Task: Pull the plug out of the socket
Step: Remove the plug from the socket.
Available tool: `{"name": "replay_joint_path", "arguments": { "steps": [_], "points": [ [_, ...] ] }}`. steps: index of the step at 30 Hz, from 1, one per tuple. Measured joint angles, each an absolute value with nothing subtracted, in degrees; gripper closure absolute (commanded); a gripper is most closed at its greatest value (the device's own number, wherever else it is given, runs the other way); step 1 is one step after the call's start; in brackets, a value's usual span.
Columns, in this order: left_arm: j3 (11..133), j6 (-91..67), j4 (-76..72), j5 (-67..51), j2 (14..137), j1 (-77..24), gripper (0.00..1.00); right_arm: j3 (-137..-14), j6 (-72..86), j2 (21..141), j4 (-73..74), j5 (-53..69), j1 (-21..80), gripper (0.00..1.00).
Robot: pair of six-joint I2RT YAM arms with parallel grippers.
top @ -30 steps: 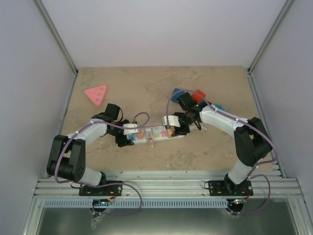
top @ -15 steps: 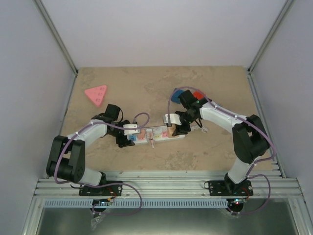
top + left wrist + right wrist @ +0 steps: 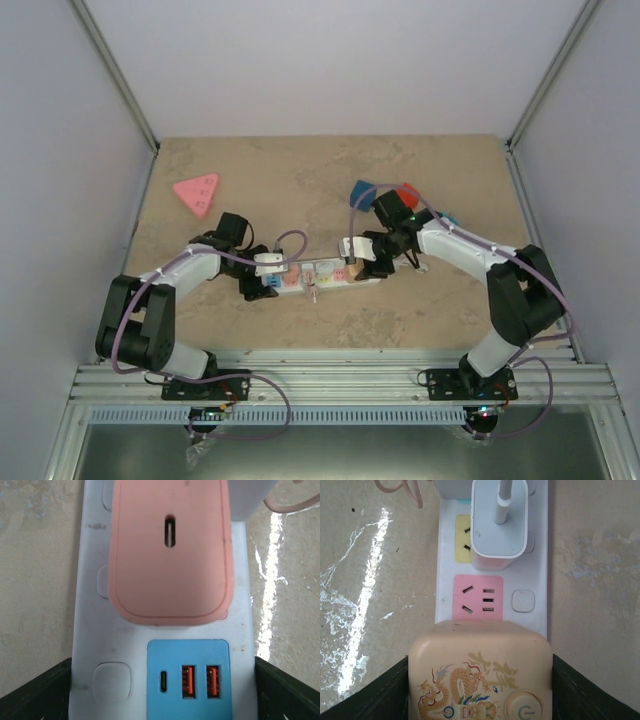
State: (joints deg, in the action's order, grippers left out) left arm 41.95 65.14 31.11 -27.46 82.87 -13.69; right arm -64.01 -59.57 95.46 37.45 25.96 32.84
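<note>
The socket (image 3: pixel 318 272) lay between the two arms. The left gripper (image 3: pixel 162 690) stood wide, its jaws pressed against the socket's two long edges at the blue end, just beside a pink adapter (image 3: pixel 170 555). The right gripper (image 3: pixel 480 690) was about half open and clamped on the sides of the cream plug (image 3: pixel 480 665), which sat in the socket near its other end. Risks, as judged: if the left hold slipped, the socket would rise with the plug. A tilted pull could bind the pins. The fingers could slide off the smooth casing. The white charger (image 3: pixel 499 525) close by could be knocked.
</note>
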Motion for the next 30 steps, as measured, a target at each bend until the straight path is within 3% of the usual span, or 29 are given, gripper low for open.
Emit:
{"name": "replay_joint_path", "arguments": {
  "steps": [19, 30],
  "points": [
    [42.00, 65.47, 30.59, -26.87, 83.18, -13.74, 1.00, -62.35, -57.56, 92.99, 34.96, 18.28, 37.28, 0.72],
    [42.00, 64.62, 30.61, -27.73, 83.18, -13.74, 1.00, -65.43, -58.43, 95.74, 38.74, 25.52, 32.73, 0.72]
  ]
}}
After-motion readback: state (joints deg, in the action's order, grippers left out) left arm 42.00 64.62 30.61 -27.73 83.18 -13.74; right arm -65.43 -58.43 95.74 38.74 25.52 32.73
